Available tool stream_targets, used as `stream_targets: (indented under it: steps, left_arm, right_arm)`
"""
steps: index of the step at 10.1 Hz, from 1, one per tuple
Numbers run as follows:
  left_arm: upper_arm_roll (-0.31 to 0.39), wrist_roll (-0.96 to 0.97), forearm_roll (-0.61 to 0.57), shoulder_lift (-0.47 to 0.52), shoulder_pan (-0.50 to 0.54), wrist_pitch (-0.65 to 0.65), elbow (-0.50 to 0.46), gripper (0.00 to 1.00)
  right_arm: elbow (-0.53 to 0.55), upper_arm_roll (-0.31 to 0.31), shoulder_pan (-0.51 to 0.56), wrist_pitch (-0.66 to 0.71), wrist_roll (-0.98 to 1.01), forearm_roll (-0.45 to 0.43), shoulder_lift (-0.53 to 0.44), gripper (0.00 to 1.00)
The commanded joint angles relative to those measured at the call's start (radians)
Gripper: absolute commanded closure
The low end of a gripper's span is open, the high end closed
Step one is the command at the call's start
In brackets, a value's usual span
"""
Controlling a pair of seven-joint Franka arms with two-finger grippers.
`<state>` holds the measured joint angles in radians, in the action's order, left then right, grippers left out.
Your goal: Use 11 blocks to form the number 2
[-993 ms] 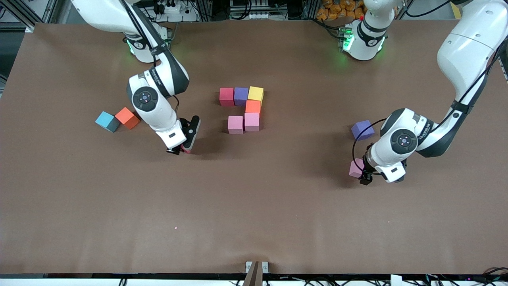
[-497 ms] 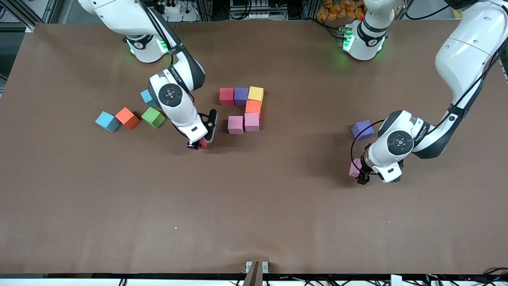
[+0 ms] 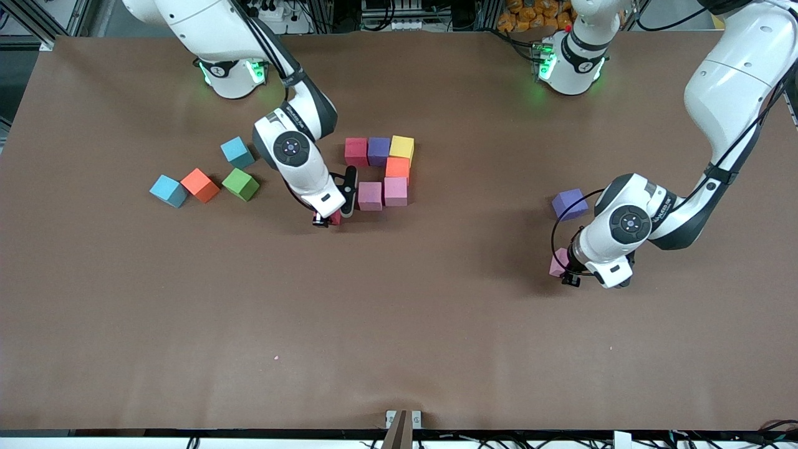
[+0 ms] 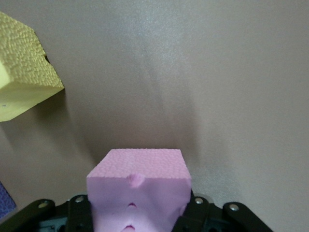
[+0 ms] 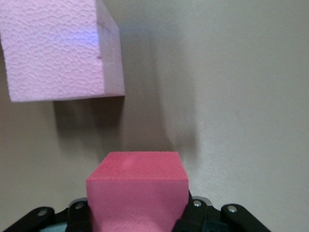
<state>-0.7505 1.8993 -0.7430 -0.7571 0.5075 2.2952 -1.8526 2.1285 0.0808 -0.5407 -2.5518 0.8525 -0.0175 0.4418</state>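
Six blocks lie joined mid-table: red (image 3: 356,151), purple (image 3: 378,150) and yellow (image 3: 401,147) in a row, with orange (image 3: 397,167) and two pink ones (image 3: 395,191) (image 3: 370,195) nearer the camera. My right gripper (image 3: 328,218) is shut on a red block (image 3: 335,217) (image 5: 137,186), low beside the end pink block (image 5: 58,48). Toward the left arm's end, my left gripper (image 3: 565,273) is closed round a pink block (image 3: 557,262) (image 4: 140,186) on the table. A yellow block (image 4: 21,72) lies close by it.
Loose blocks lie toward the right arm's end: two light-blue (image 3: 168,190) (image 3: 237,152), an orange (image 3: 200,184) and a green (image 3: 240,184). A second purple block (image 3: 569,204) sits beside the left arm's wrist. The brown table (image 3: 399,324) stretches bare toward the camera.
My right arm has carried the red block from near the loose blocks over to the joined blocks, uncovering the green and a light-blue block. My left gripper has closed on the pink block.
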Motion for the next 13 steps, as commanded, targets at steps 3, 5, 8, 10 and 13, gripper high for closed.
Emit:
stream_targets:
  steps: [3,5,8,10,13]
  left_arm:
    - [-0.016,0.007,-0.026,0.032,-0.020,-0.003,-0.005,0.47]
    - [-0.016,0.006,-0.026,0.032,-0.020,-0.016,-0.005,0.47]
    - [-0.018,0.009,-0.026,0.032,-0.021,-0.019,-0.005,0.47]
    - [-0.018,0.014,-0.026,0.032,-0.030,-0.022,-0.005,0.47]
    - [-0.018,0.018,-0.026,0.032,-0.037,-0.022,-0.005,0.47]
  right_arm:
    - [-0.018,0.030,-0.025,0.001,-0.043,0.016,0.009,0.66]
    - [-0.018,0.048,-0.024,0.005,-0.043,0.017,0.003,0.66]
    - [-0.013,0.068,-0.024,0.008,-0.084,0.021,0.008,0.66]
    - [-0.013,0.070,-0.025,0.007,-0.084,0.021,0.009,0.66]
    - [-0.013,0.070,-0.035,0.004,-0.084,0.021,0.012,0.65]
